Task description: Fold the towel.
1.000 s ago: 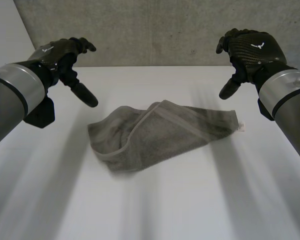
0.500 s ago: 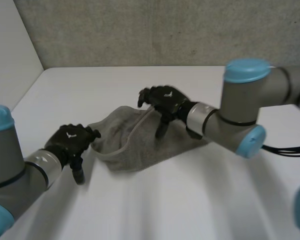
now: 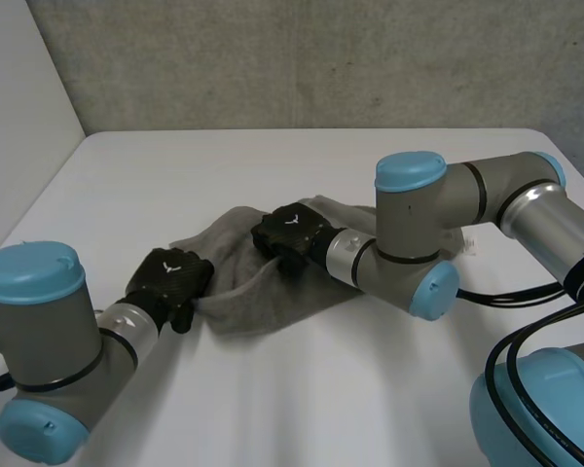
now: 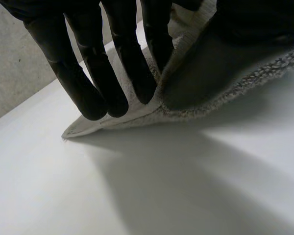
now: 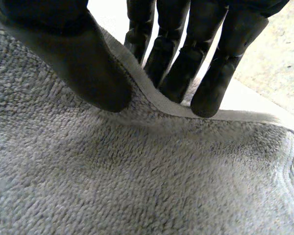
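One table (image 3: 302,399): white, with the towel lying near its middle.
Towel (image 3: 263,297): grey and bunched up, not folded neatly yet.
Right hand (image 3: 290,233): on the towel's middle, pinching a raised hem (image 5: 230,115) between thumb and fingers.
Left hand (image 3: 170,280): at the towel's near edge, pinching it between fingers and thumb, a bit off the table.
Good way, I think: lift both hands together, pull the edge straight, and don't let go early.
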